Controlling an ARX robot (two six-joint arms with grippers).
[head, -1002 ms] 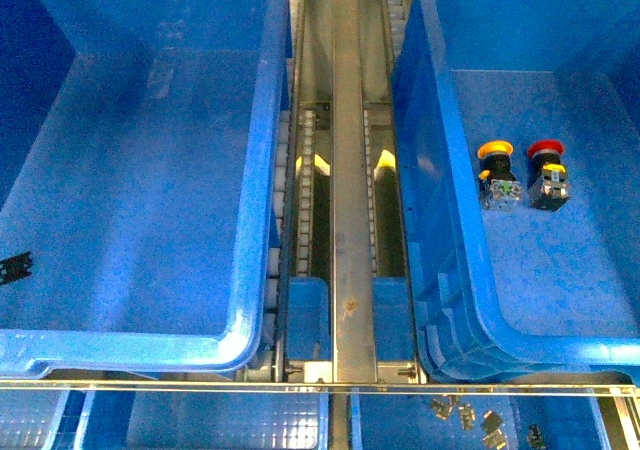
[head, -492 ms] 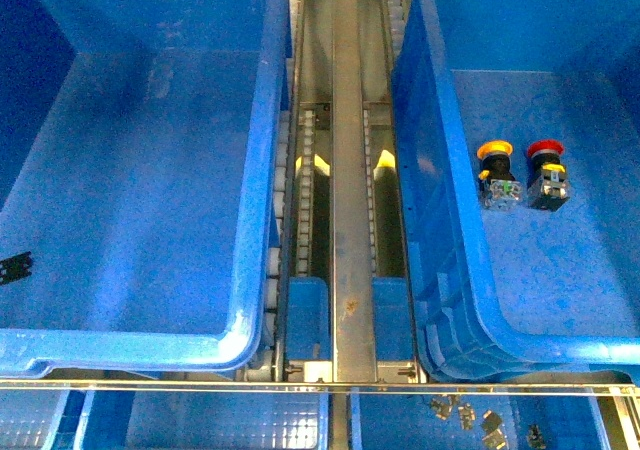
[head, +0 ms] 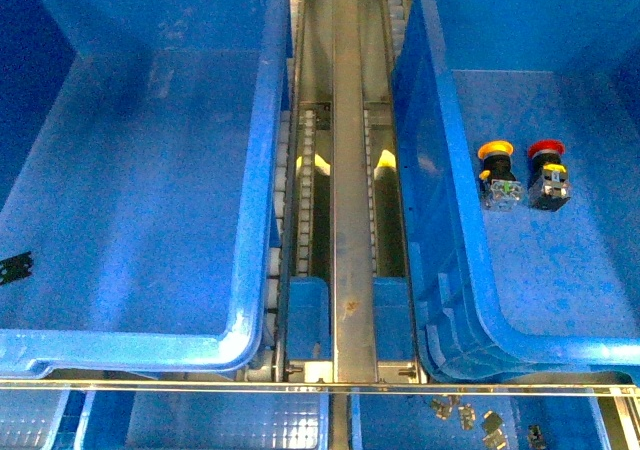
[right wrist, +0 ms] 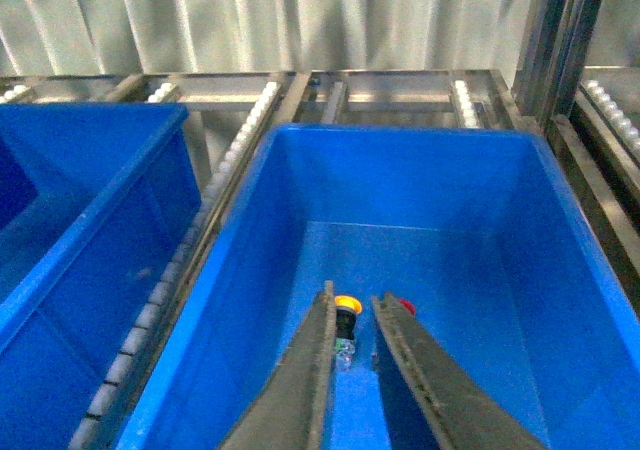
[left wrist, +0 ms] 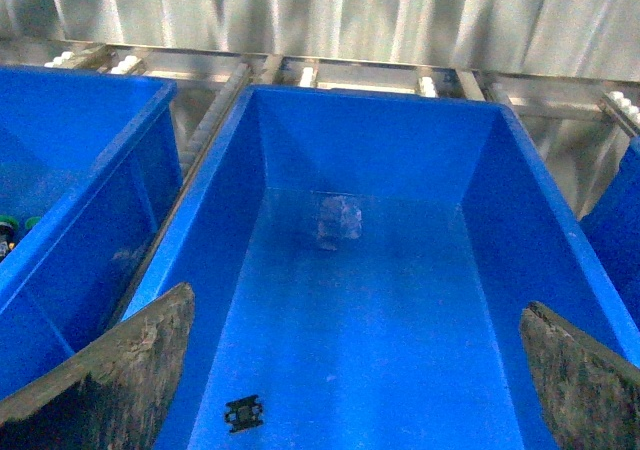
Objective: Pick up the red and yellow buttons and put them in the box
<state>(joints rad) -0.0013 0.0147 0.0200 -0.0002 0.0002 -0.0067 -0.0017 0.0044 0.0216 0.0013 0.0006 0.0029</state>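
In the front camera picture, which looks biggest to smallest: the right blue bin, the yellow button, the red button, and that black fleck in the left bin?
1. Right blue bin, by far.
2. Yellow button and red button: too alike to rank.
3. Black fleck, slightly smaller.

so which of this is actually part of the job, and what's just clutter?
Job:
- red button, on the right bin's floor
- yellow button, beside it
- right bin, holding both

Lying about:
- left bin
- black fleck on the left bin's floor
- small metal parts in a tray below the right bin
- conveyor rail between the bins
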